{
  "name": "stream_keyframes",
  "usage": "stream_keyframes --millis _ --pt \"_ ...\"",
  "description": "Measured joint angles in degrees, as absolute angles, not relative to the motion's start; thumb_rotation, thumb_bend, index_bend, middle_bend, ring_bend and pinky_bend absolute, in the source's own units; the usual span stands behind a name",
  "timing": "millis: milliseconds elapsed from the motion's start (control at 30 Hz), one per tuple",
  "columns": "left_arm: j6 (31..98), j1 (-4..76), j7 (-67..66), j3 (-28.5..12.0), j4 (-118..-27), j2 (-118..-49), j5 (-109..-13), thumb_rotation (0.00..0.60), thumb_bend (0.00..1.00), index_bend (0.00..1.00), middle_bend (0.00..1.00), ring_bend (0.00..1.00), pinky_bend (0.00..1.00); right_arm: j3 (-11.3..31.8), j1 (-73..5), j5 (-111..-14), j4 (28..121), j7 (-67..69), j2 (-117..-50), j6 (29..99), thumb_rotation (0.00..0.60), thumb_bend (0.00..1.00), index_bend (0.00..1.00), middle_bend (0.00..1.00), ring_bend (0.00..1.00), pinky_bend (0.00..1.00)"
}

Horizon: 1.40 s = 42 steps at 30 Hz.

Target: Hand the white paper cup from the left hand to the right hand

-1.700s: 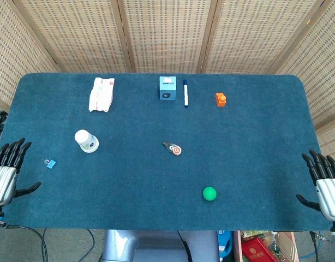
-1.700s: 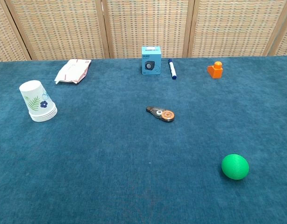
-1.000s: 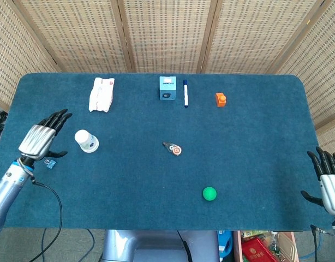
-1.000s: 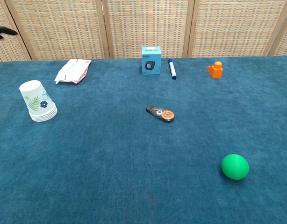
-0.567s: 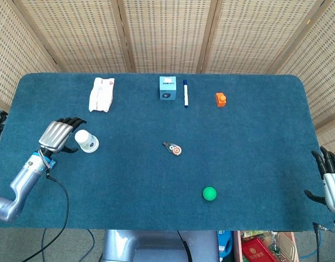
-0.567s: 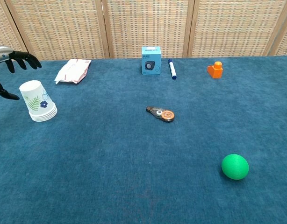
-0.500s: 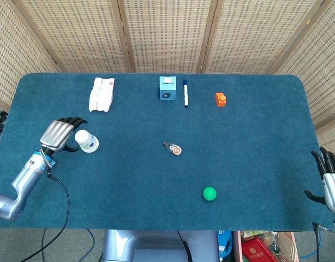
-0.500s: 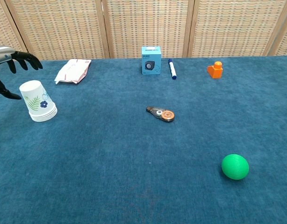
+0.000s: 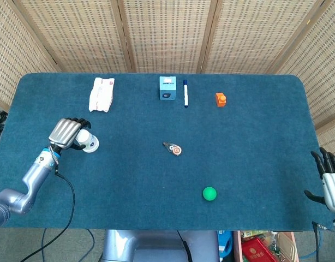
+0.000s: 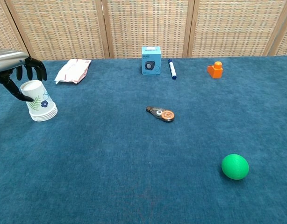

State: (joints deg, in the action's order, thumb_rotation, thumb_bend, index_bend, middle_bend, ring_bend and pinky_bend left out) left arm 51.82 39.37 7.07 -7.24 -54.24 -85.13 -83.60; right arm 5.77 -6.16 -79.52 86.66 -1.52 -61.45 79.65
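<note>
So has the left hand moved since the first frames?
Yes. In the head view the left hand has come in from the table's left edge to the cup, its fingers over the cup's top.

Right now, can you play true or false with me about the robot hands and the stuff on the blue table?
1. The left robot hand is right at the cup. True; its thumb touches the cup's side, though no firm grip shows yet.
2. The cup lies tipped over on its side. False; it stands upside down on the table.
3. The right robot hand holds the green ball. False; it is open at the table's edge, well away from the ball.
4. The pen lies beside the blue box. True.
5. The orange block sits on top of the blue box. False; it sits on the table, beyond the pen.
</note>
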Motion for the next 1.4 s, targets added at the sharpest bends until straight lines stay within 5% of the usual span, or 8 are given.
stream_keyframes --millis 433,833,1067,1400 --pt "55.2 38.0 16.4 -8.5 -56.2 -83.1 -82.0 0.600 0.10 0.51 0.50 0.50 0.53 5.7 -6.1 -79.8 87.0 -1.9 -61.5 79.9 0.600 0.00 0.00 0.00 0.00 0.00" --pt "59.1 36.5 55.1 -12.8 -68.9 -76.7 -81.8 0.600 0.10 0.52 0.52 0.52 0.54 5.2 -7.5 -83.7 85.6 0.5 -62.6 79.9 0.600 0.00 0.00 0.00 0.00 0.00" --pt "56.0 39.5 72.9 -15.4 -76.9 -77.2 -81.3 0.600 0.10 0.52 0.52 0.52 0.54 4.9 -9.9 -89.8 79.9 6.5 -63.9 81.1 0.600 0.00 0.00 0.00 0.00 0.00" --pt "49.5 45.7 76.0 -17.3 -76.7 -84.3 -79.2 0.600 0.10 0.52 0.52 0.52 0.54 5.7 -12.8 -94.9 75.5 10.8 -65.0 84.7 0.600 0.00 0.13 0.04 0.00 0.00"
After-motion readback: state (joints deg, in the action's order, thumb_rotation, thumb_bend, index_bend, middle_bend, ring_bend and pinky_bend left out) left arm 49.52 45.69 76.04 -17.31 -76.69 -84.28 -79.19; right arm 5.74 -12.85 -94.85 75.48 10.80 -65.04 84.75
